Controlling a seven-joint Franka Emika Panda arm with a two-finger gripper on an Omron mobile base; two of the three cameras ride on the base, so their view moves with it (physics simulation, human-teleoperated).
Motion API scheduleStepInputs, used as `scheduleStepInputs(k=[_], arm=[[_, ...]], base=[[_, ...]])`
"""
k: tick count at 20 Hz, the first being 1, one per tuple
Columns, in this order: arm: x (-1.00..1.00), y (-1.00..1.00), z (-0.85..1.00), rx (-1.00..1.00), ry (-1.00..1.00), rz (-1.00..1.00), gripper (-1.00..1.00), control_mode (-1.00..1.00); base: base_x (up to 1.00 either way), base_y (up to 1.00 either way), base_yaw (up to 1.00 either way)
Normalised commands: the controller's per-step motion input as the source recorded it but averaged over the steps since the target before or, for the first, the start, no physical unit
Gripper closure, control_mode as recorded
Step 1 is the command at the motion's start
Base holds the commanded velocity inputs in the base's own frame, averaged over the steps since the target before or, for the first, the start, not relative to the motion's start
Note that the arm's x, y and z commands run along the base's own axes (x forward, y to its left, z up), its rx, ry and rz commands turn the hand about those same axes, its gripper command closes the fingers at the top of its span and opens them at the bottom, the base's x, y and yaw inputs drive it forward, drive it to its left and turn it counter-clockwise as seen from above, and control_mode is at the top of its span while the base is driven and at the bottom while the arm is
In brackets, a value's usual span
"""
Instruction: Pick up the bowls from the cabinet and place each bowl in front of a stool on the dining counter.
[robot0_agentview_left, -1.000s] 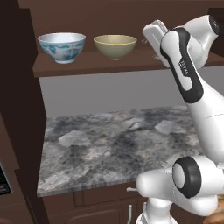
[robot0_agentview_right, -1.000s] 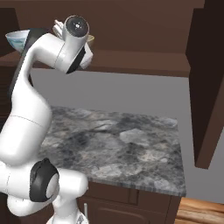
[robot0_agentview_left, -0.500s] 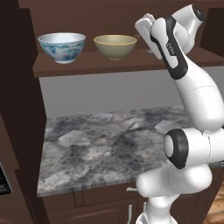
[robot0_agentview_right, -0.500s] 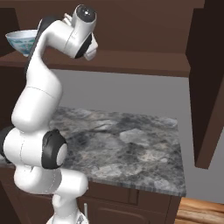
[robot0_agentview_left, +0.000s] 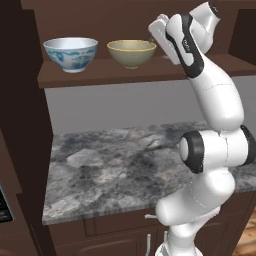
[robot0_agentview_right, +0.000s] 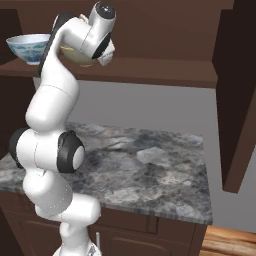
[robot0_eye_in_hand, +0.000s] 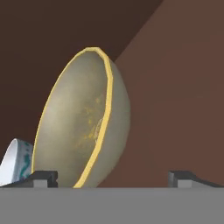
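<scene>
Two bowls stand side by side on the plank shelf of the dark brown cabinet: a white painted bowl on the left and an olive-tan bowl on the right. My gripper is raised to shelf height just right of the olive-tan bowl, open and holding nothing. In the hand view the olive-tan bowl looms close, with its yellowish rim between the wide-apart fingertips of the gripper, and the white bowl peeks out behind it. The dining counter and stools are out of view.
A grey marbled worktop lies under the shelf, above low drawer fronts. A tall dark cabinet door hangs at the right, and a cabinet side wall stands at the left. My arm partly hides the olive-tan bowl in the right base view.
The arm has straightened upward and carried the hand left along the shelf, closer to the olive-tan bowl. The jaws have stayed open. Neither bowl has moved.
</scene>
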Motion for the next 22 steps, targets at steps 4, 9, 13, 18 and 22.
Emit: scheduleStepInputs(k=[4, 9, 13, 18, 22], arm=[[0.24, 0.07, -0.16, 0.02, 0.07, 0.03, -1.0, -1.0], [0.28, 0.07, -0.2, 0.01, 0.06, 0.03, -1.0, -1.0], [0.4, 0.05, -0.07, 0.01, 0.07, 0.04, -1.0, -1.0], [0.4, 0.04, 0.0, 0.01, 0.06, 0.03, -1.0, -1.0], [0.09, 0.06, 0.0, 0.0, 0.04, 0.02, 1.0, -1.0]], base=[[0.0, 0.0, 0.0], [0.0, 0.0, 0.0], [0.0, 0.0, 0.0], [0.0, 0.0, 0.0], [0.0, 0.0, 0.0]])
